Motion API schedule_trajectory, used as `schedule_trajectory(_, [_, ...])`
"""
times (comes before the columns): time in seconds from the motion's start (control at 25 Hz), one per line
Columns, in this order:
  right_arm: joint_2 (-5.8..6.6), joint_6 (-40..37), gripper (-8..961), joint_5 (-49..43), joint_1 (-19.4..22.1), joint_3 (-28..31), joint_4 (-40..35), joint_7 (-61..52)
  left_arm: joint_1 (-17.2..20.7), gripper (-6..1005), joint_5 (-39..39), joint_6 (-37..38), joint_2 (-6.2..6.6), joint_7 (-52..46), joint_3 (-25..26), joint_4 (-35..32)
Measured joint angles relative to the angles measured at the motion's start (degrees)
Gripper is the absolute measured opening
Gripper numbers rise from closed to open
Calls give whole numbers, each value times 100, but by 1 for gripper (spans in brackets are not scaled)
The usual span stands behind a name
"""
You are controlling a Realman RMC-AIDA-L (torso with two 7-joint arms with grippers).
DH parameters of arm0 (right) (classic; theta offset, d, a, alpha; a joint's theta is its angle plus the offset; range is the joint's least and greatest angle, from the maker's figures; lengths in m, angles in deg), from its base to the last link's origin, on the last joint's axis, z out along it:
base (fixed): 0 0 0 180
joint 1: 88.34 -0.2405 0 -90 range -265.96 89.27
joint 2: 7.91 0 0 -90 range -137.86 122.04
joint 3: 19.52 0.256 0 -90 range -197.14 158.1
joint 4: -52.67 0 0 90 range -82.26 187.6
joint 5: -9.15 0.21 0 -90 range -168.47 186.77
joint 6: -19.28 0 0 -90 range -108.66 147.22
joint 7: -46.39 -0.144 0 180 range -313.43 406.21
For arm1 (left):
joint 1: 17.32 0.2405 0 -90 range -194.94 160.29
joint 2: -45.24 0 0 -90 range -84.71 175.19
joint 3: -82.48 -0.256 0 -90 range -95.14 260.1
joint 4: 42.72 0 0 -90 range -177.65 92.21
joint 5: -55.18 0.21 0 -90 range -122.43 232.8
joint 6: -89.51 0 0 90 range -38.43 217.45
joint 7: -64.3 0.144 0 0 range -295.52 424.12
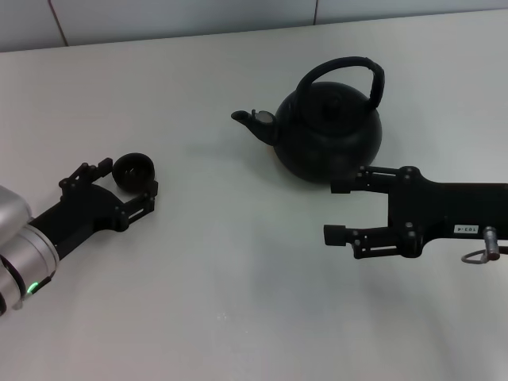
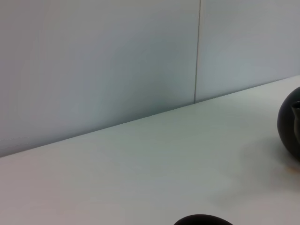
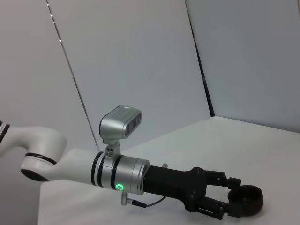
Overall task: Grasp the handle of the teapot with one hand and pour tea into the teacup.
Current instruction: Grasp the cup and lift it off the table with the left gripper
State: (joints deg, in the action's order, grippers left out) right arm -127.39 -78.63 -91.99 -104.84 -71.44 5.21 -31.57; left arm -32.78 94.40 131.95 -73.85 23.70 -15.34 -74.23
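Matte white table [image 1: 238, 278] — round (black) teapot [image 1: 329, 131]

Wide bare counter [image 1: 230, 262] lies between both pincers. The teapot [image 1: 329, 131] sits beyond the right pincer's upper finger.

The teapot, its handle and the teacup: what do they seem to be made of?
The teapot: probably cast iron or dark ceramic, since its matte black surface shows only dull highlights. The handle: looks wrapped, perhaps cord, over a stiff hoop. The teacup: same matte black, likely ceramic; uncertain.
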Motion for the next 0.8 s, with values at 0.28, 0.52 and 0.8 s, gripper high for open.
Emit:
schedule_trajectory(0.28, [4, 17, 833, 0, -10, 5, 0, 0, -79, 741, -2, -9, 0, 0, 1, 22])
schedule_trajectory(0.52, [4, 19, 833, 0, -12, 33, 0, 0, -178, 734, -3, -216, 0, -4, -35, 23])
schedule_trajectory(0.8, [13, 18, 833, 0, -12, 42, 0, 0, -212, 725, -3, -245, 0, -6, -48, 23])
